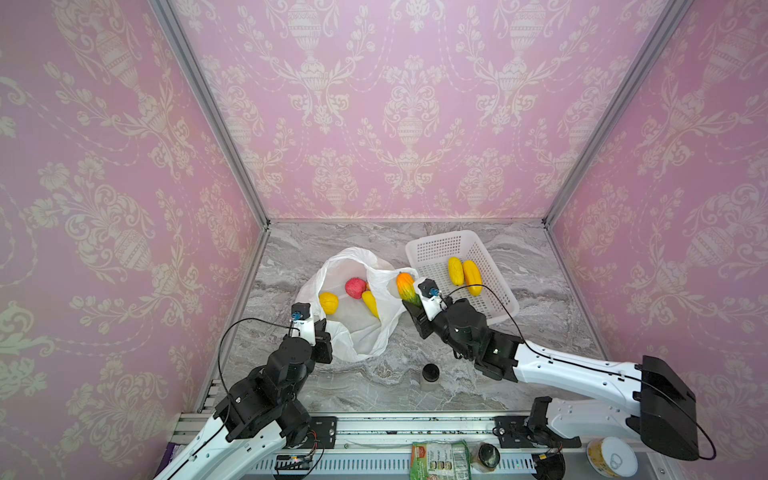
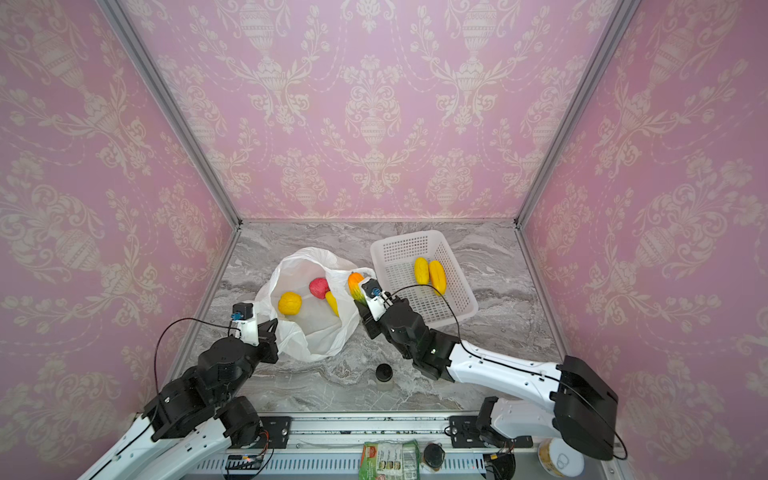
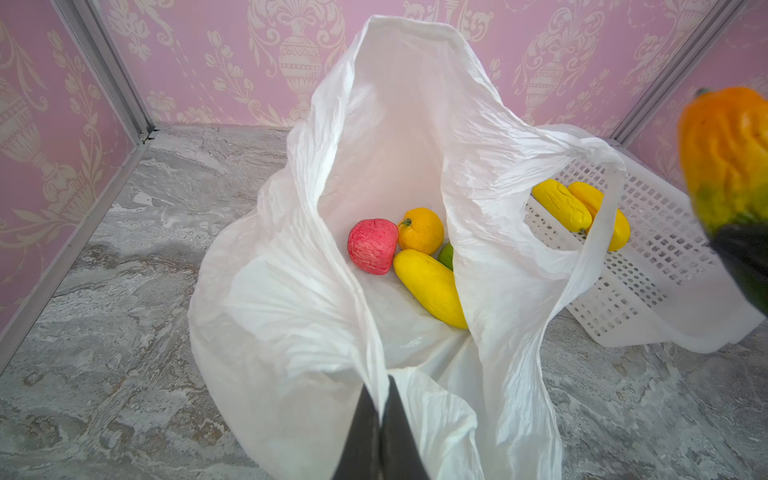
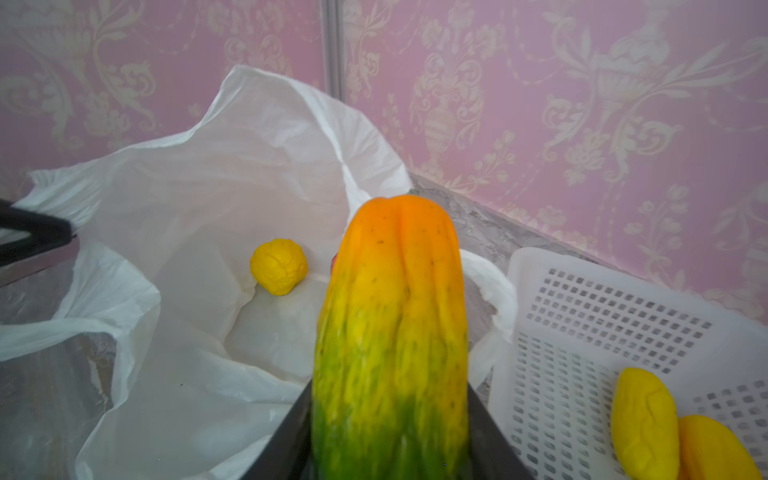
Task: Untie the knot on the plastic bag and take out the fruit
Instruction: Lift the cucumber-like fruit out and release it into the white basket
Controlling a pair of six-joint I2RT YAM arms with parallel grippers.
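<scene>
1. While carrying toward the white basket, hold the right pincer part-closed and firm around the green-and-orange fruit, at present just beside the basket's rim on the bag side. Clear that rim, then lower and let go close to the two yellow pieces lying inside the basket.
2. Seen in both top views: plastic bag spread open on the surface just beside the basket, no knot in sight. Left pincer at the bag edge farthest from the basket; cannot tell its grip from up here. Inside the bag: pink-red round piece, lumpy yellow piece, yellow elongated piece.
3. Settled by the left wrist view: left pincer squeezed fully shut on the bag's rim, propping the mouth open. Best kept taut, to stop film sagging over the remaining fruit. Also uncovers a handle loop hanging loose toward the basket, plus an orange piece and a green piece under the bag wall nearest the basket, the green one unseen from above.
4. Shown only by the right wrist view: green end of the held fruit wedged between the right pincer's fingers, orange end pointing out, basket wall close alongside.
</scene>
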